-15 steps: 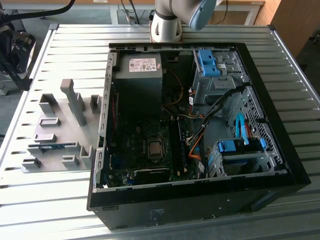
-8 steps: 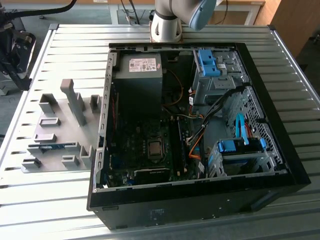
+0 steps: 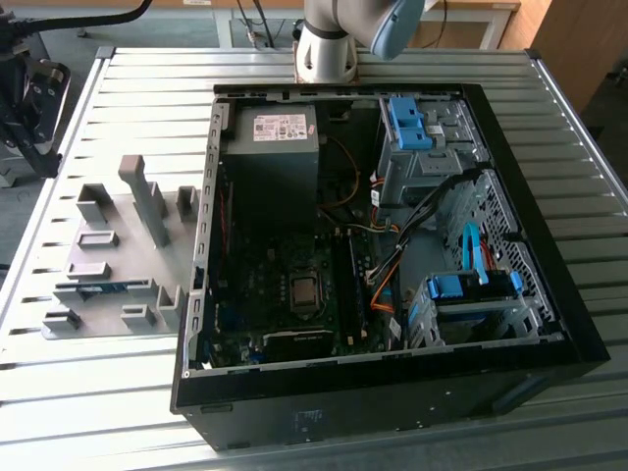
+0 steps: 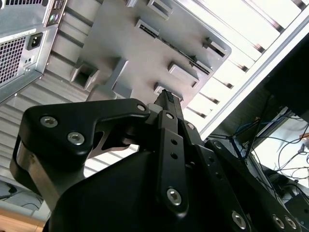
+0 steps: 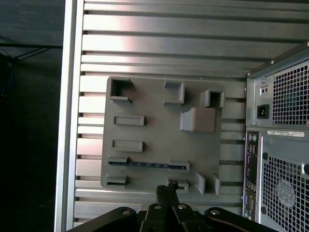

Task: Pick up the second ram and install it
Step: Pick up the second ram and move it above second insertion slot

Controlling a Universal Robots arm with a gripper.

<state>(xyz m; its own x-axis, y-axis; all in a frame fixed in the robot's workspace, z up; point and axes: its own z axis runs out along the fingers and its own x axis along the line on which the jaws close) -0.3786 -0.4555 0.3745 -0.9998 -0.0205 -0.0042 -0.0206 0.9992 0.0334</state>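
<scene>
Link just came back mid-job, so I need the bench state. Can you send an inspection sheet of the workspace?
Surface: slatted metal table carrying a grey fixture plate and an open computer case.
Job's things: memory stick lies in its holder on the fixture plate, not yet picked up.
Clutter: nothing seen.
Gripper: gripper hangs over the fixture plate's edge, apart from the memory stick, holding nothing.
Cables: orange and black cables inside the computer case; loose cables beyond the table's edge.
Surroundings: dark equipment at the exterior view's left; arm's base behind the computer case.
</scene>
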